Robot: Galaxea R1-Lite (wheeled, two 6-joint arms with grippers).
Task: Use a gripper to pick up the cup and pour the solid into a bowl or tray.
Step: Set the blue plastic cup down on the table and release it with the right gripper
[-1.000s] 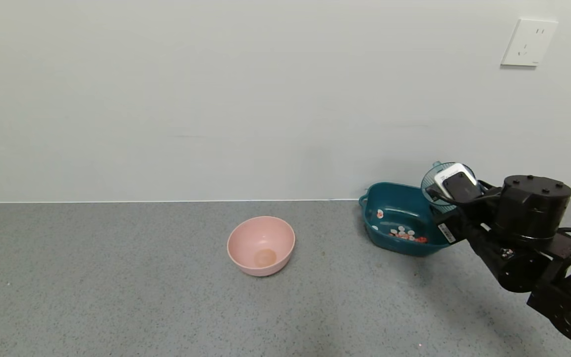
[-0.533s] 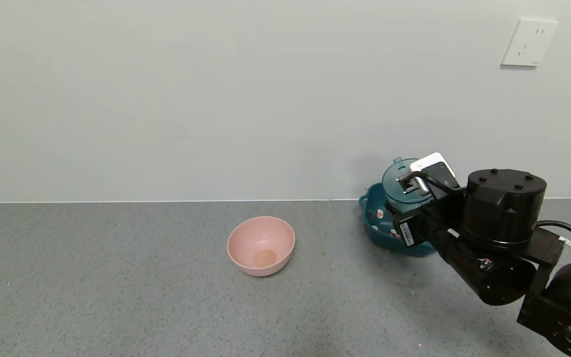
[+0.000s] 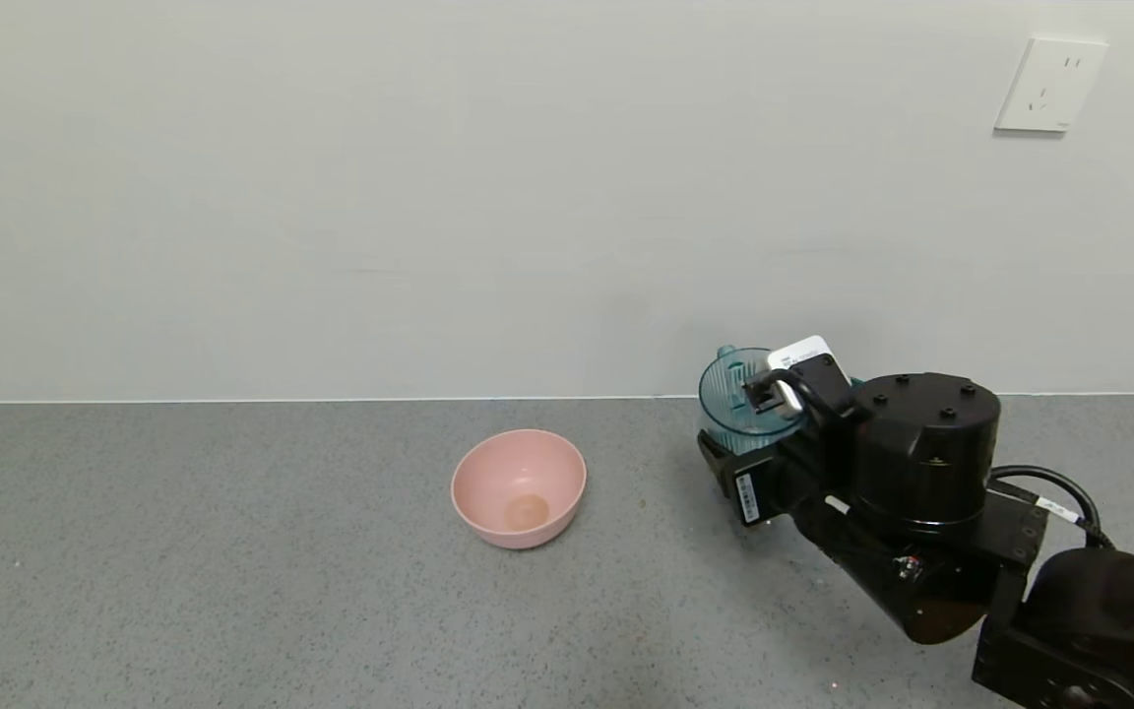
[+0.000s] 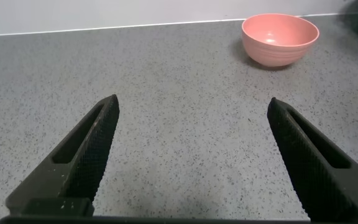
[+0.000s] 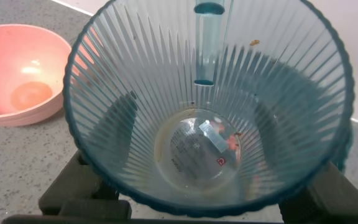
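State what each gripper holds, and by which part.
The right gripper holds the ribbed cup around its body, with both fingers outside. The left gripper is open over the counter, holding nothing.

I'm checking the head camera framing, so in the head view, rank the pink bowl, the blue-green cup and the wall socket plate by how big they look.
1. Pink bowl, largest.
2. Socket plate and cup, held by the right tool, look about alike. The tool hides part of the cup, and the plate is farther away, so I won't rank them.
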